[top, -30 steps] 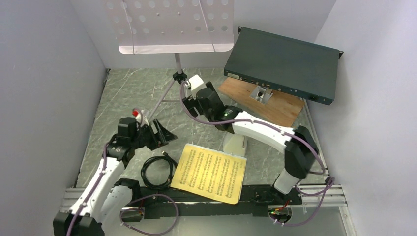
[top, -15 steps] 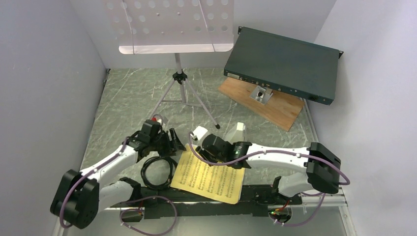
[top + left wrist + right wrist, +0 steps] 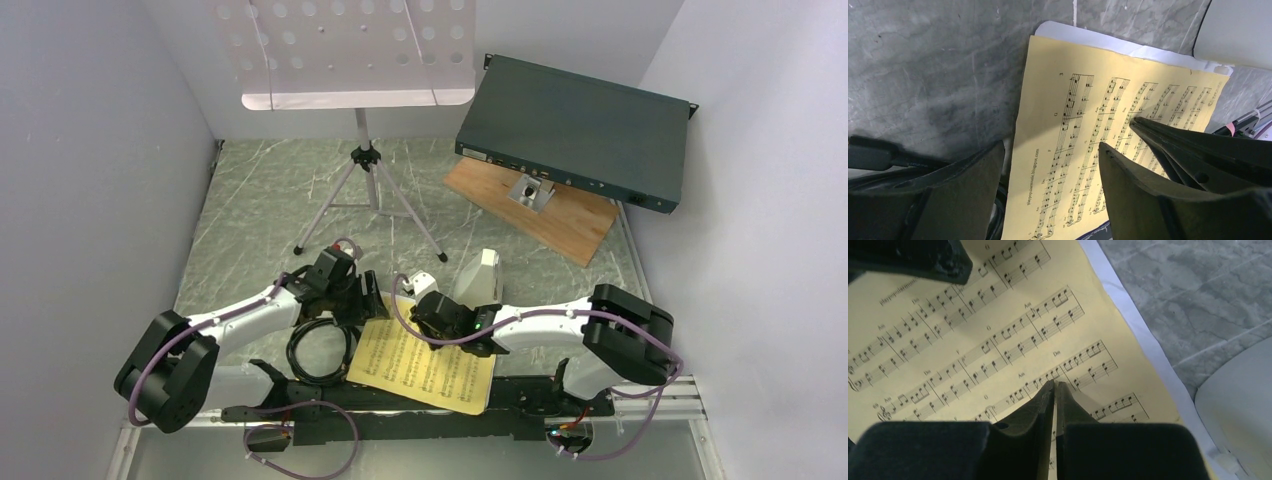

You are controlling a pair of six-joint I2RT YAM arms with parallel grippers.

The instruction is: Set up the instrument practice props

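Note:
The yellow sheet-music page point(image 3: 425, 365) lies flat near the front edge, on top of a white page point(image 3: 1088, 40). My right gripper point(image 3: 1054, 384) is shut, its tips pressed down on the yellow sheet point(image 3: 998, 340) with nothing between them. My left gripper point(image 3: 1052, 150) is open and straddles the sheet's left edge point(image 3: 1048, 165). The white metronome point(image 3: 480, 275) stands just behind the pages. At the back stands the grey perforated music stand point(image 3: 350, 50) on its silver tripod point(image 3: 365, 195), with nothing on its shelf.
A coiled black cable point(image 3: 320, 350) lies just left of the sheet, under my left gripper point(image 3: 368, 305). A dark-green flat box point(image 3: 575, 130) rests tilted on a wooden board point(image 3: 560, 215) at the back right. Grey walls close in both sides.
My right arm swung from beside the tripod down onto the sheet and its jaws closed. My left arm moved right, to the sheet's left edge, staying open.

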